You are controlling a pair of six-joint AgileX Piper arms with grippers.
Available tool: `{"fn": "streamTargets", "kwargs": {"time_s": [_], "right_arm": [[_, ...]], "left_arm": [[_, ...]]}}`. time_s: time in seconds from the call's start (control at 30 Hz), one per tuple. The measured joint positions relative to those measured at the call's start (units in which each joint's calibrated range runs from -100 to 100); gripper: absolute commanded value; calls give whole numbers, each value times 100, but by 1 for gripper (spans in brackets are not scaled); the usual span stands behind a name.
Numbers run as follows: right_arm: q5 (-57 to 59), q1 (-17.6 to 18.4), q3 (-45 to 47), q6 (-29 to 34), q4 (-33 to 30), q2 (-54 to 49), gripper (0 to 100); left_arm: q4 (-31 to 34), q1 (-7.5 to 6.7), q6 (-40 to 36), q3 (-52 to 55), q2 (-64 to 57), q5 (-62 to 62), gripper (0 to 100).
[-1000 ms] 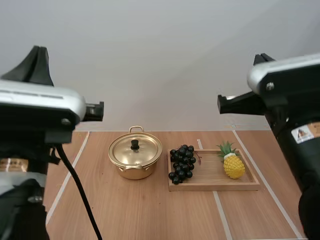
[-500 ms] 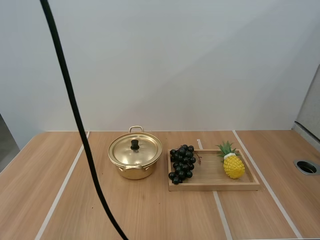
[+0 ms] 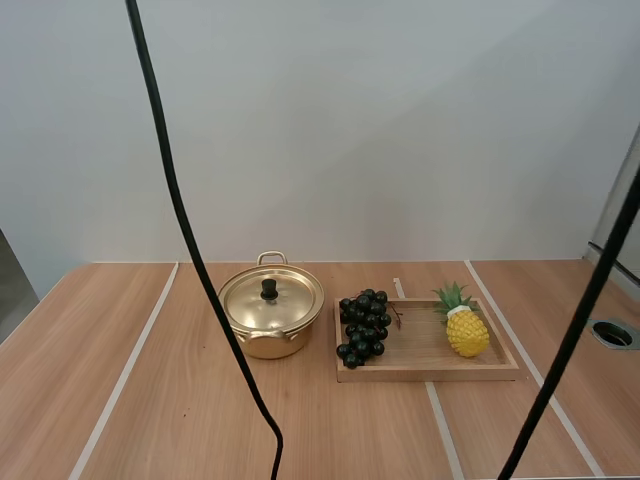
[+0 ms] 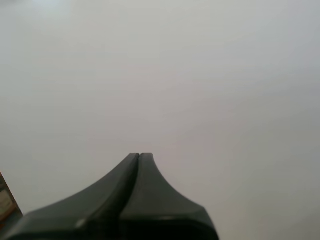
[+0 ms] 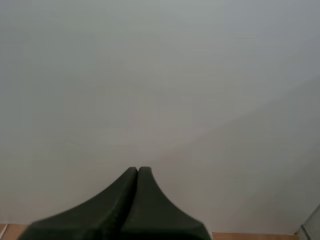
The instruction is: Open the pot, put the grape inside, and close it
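Observation:
A gold pot (image 3: 270, 318) stands on the table a little left of the middle, its lid (image 3: 271, 298) with a black knob resting on it. Just to its right a bunch of dark grapes (image 3: 364, 326) lies on the left end of a wooden tray (image 3: 420, 368). My left gripper (image 4: 139, 156) is shut on nothing, its fingers together as one dark wedge in front of a plain pale wall. My right gripper (image 5: 138, 170) is likewise shut on nothing and faces the same wall.
A yellow toy pineapple (image 3: 466, 327) lies on the right half of the tray. White tape lines (image 3: 120, 376) run along the wooden tabletop. A round hole (image 3: 612, 333) sits near the table's right edge.
Both arms, which filled the sides of the high view a second ago, have moved out of it. The pot, grapes and tray have not moved.

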Motion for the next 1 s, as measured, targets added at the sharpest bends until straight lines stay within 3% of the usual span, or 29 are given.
{"fn": "streamTargets", "kwargs": {"time_s": [0.1, 0.2, 0.57, 1.0], "right_arm": [[79, 0, 1, -29, 99, 198, 0], [79, 0, 48, -65, 177, 272, 0], [79, 0, 611, -65, 317, 272, 0], [79, 0, 1604, -253, 419, 246, 0]], "left_arm": [[0, 0, 294, -434, 449, 1406, 0], [-104, 0, 559, -581, 816, 1828, 0], [-904, 0, 695, -596, 1014, 1966, 0], [-908, 0, 695, -295, 990, 1966, 0]]}}
